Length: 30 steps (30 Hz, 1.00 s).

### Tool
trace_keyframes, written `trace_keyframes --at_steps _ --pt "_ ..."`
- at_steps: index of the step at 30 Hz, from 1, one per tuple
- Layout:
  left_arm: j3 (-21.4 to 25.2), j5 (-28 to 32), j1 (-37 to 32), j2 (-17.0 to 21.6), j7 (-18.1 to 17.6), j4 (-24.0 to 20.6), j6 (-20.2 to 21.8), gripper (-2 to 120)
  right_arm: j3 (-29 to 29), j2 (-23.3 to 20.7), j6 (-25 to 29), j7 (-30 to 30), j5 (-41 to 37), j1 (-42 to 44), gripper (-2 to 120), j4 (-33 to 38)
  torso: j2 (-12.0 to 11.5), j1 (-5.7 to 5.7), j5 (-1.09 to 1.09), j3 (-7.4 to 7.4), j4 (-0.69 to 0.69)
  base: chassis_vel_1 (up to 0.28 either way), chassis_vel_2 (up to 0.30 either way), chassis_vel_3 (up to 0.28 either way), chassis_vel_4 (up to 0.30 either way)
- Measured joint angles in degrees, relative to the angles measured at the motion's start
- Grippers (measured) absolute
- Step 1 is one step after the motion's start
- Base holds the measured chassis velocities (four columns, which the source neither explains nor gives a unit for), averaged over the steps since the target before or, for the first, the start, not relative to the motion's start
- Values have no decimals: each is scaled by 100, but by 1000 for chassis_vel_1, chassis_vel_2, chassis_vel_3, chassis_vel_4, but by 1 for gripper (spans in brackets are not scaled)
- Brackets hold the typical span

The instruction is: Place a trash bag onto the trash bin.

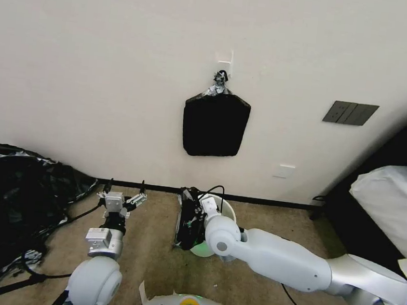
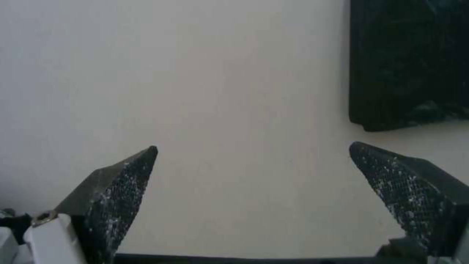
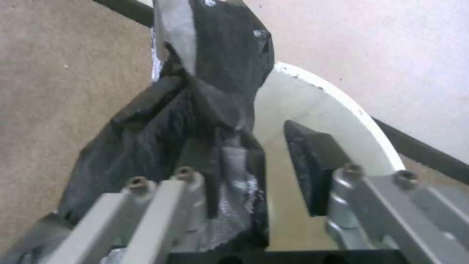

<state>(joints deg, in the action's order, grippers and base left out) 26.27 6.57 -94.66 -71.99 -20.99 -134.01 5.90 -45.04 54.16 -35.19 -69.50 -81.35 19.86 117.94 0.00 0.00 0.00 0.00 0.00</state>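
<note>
The cream-white trash bin (image 1: 229, 207) stands on the carpet by the wall, partly hidden behind my right arm. The wrinkly black trash bag (image 1: 186, 223) drapes over the bin's left rim and down its outer side. My right gripper (image 1: 197, 207) is at that rim, partly open. In the right wrist view one dark finger (image 3: 307, 161) sits inside the trash bin (image 3: 332, 110), and the trash bag (image 3: 161, 139) covers the other finger. My left gripper (image 1: 126, 185) hovers to the left above the floor, open and empty. Its fingers (image 2: 117, 194) point at the bare wall.
A flat black stack of bags (image 1: 215, 124) hangs from a wall hook above the bin. A large heap of black plastic sheeting (image 1: 9, 200) lies at the left. A white-covered object (image 1: 392, 206) stands at the right. Black cables cross the carpet.
</note>
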Motion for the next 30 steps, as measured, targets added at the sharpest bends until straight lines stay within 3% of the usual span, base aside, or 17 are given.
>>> trace_keyframes --at_steps 9,17,30 --pt "-418 80 243 222 -35 447 316 100 338 -101 260 97 7 320 0 191 0 0 0 0 0 0 0 0 0" --pt "-805 902 693 638 22 693 1147 100 843 -293 299 186 45 872 0 448 0 0 0 0 -1 0 0 0 0" --pt "-1656 1030 1191 833 104 1045 1279 100 1282 -728 311 403 183 1006 0 518 0 0 0 0 0 0 0 0 0"
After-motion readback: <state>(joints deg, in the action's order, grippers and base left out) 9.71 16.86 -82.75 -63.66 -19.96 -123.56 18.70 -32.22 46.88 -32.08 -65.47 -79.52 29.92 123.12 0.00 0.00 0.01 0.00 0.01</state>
